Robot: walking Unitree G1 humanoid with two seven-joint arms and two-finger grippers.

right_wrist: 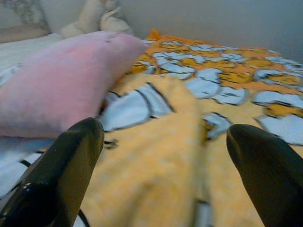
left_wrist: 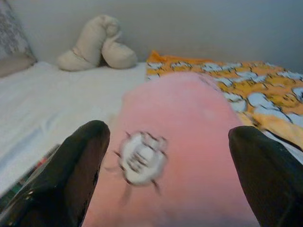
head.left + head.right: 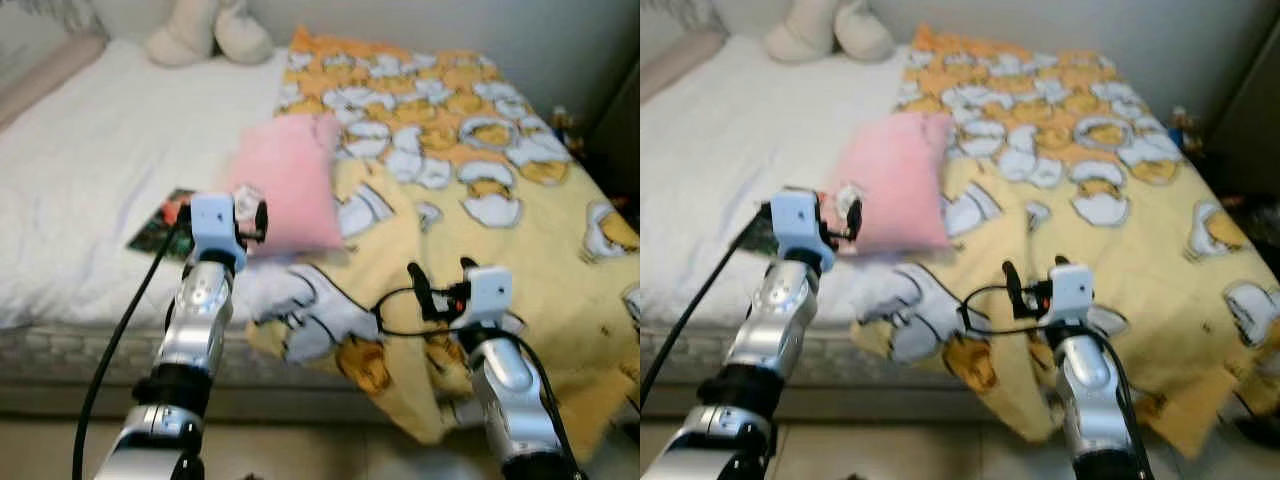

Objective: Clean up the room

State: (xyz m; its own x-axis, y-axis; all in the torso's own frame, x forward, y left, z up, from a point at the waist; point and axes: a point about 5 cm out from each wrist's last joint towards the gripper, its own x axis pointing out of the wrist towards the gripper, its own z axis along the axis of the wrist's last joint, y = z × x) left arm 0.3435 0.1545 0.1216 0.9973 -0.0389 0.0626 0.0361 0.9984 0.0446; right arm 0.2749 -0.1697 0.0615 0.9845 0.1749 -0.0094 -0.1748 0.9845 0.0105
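Observation:
A pink pillow (image 3: 290, 180) with a small white label (image 2: 141, 158) lies in the middle of the bed, its right edge on a yellow and orange patterned blanket (image 3: 470, 170). My left gripper (image 3: 226, 208) is open at the pillow's near left corner, and its fingers (image 2: 80, 161) stand wide on either side of the label. My right gripper (image 3: 440, 274) hovers open over a rumpled fold of the blanket (image 1: 156, 175) near the bed's front edge. It holds nothing.
A cream plush toy (image 3: 210, 30) sits at the head of the bed on the white sheet (image 3: 90, 150). A dark magazine (image 3: 158, 228) lies just left of my left gripper. Dark furniture (image 3: 615, 130) stands at the right. The blanket hangs over the bed's front edge (image 3: 420, 410).

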